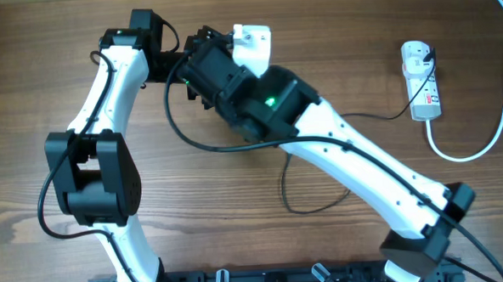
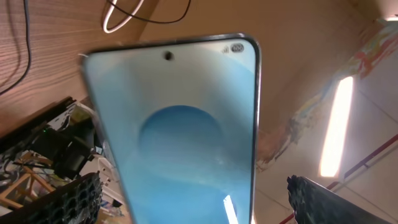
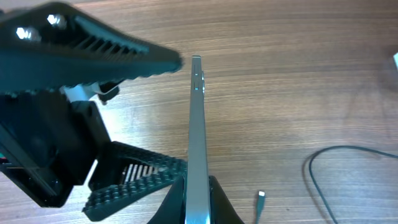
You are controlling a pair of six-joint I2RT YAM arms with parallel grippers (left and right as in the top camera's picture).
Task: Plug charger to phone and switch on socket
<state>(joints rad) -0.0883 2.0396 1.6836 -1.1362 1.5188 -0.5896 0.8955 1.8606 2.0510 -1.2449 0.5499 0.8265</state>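
Observation:
The phone fills the left wrist view, with a pale blue screen and a camera hole at its top. In the right wrist view it stands edge-on, and my right gripper is shut on its lower end, above the table. My left gripper is open, with one finger on each side of the phone and a gap on the right. The charger's small plug tip lies loose on the table, and its thin black cable runs to a black plug in the white socket. Overhead, both grippers meet at the far centre and hide the phone.
The socket's white cord loops at the right edge. Loops of black cable lie on the wooden table under and beside the right arm. The left arm stands at the left.

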